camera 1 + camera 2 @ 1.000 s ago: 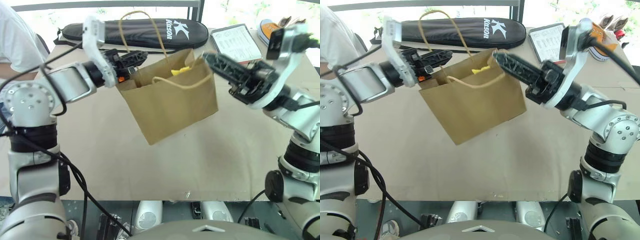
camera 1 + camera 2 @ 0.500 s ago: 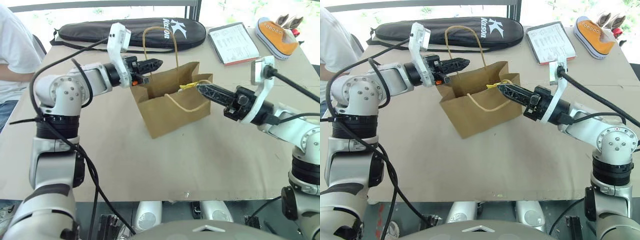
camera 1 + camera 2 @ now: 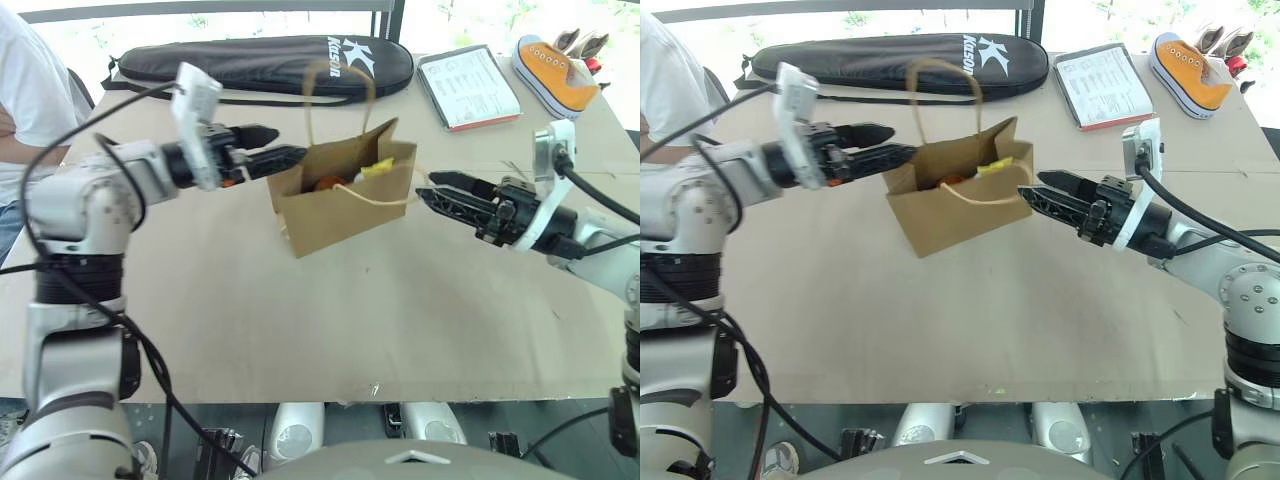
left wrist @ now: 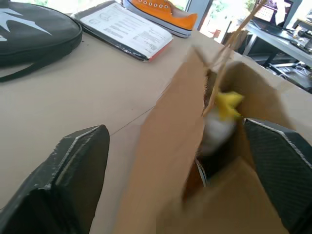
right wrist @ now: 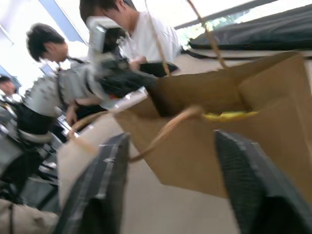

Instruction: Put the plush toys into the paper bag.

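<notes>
The brown paper bag [image 3: 345, 205] stands slightly tilted on the table's middle, mouth open, one handle [image 3: 338, 85] upright and the other draped over its front. Inside it lie the plush toys: the orange-brown one [image 3: 330, 184] and the white one with a yellow part [image 4: 218, 126]. My left gripper [image 3: 288, 141] is open at the bag's left rim, and in the left wrist view that rim lies between its fingers. My right gripper [image 3: 424, 186] is open just off the bag's right edge. Neither one grips the bag.
A long black racket case [image 3: 270, 60] lies along the far edge. A clipboard with papers [image 3: 470, 88] and an orange sneaker [image 3: 555, 72] are at the far right. A person in a white shirt [image 3: 30, 90] sits at the left; brown paper covers the table [image 3: 330, 330].
Both grippers were shut on the bag's rim and held it above the table. They have opened and drawn slightly apart, and the bag has come down onto the table.
</notes>
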